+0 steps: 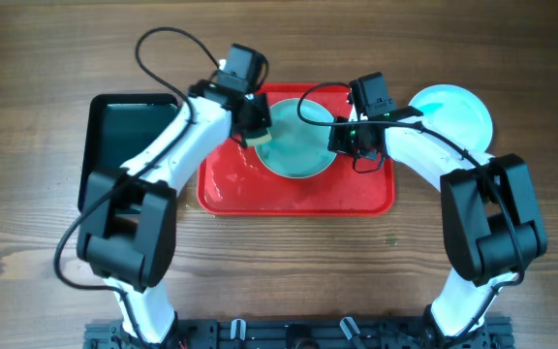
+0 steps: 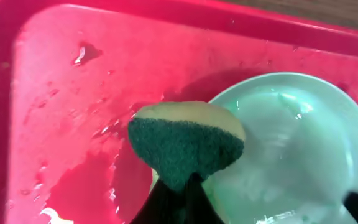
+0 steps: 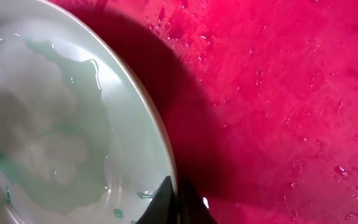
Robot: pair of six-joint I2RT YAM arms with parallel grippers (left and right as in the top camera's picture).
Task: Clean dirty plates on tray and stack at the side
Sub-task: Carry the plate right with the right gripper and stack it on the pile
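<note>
A pale turquoise plate (image 1: 298, 153) lies wet in the far half of the red tray (image 1: 289, 199). My left gripper (image 1: 258, 124) is shut on a green-and-yellow sponge (image 2: 185, 144), which is moving in the air over the plate's left rim (image 2: 229, 99). My right gripper (image 1: 349, 145) is shut on the plate's right rim, one finger inside it and one outside (image 3: 176, 186). The plate (image 3: 55, 124) carries a watery teal film and a few teal drops. The tray (image 3: 278, 93) is wet around it.
Another pale turquoise plate (image 1: 451, 111) lies on the wooden table just right of the tray. A dark green tray (image 1: 124, 136) sits at the left, under my left arm. Water drops spot the red tray floor (image 2: 73, 93).
</note>
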